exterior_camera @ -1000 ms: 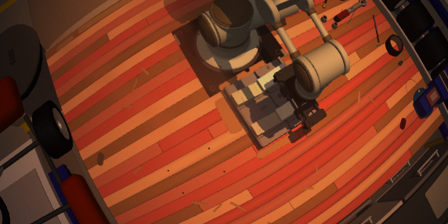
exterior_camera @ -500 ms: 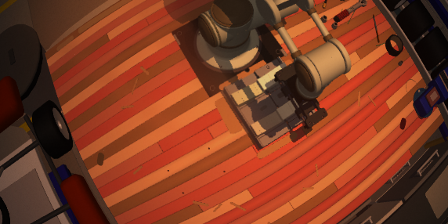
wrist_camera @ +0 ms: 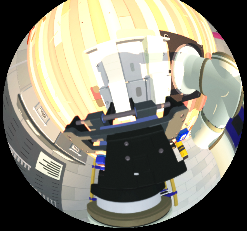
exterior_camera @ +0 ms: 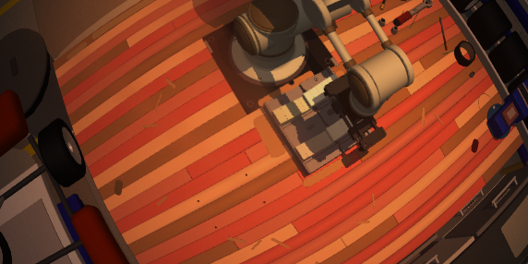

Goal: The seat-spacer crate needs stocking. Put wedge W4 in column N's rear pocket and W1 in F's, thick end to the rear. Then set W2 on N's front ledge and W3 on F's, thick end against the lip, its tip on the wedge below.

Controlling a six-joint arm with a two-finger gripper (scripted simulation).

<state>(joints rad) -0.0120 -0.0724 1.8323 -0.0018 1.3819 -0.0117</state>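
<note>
A pale wedge (wrist_camera: pixel 121 94) sits between the fingers of my gripper (wrist_camera: pixel 122 109), which is closed on it at the right edge of the crate; its label is not readable. The seat-spacer crate (exterior_camera: pixel 314 121) is a grey tray with two columns of pockets, lying on the plank floor just in front of the arm's base. Other pale wedges (exterior_camera: pixel 291 110) lie in the crate's pockets toward the base end and one (exterior_camera: pixel 307 150) near the front left corner. From the side camera my gripper (exterior_camera: pixel 367 137) hangs over the crate's right rim, partly hidden under the arm's wrist.
The arm's base plate (exterior_camera: pixel 270 54) stands right behind the crate, and the forearm (exterior_camera: pixel 378 80) overhangs the crate's right side. Loose tools (exterior_camera: pixel 411 13) and rings lie at the far right, tyres (exterior_camera: pixel 60 151) and cabinets ring the round floor.
</note>
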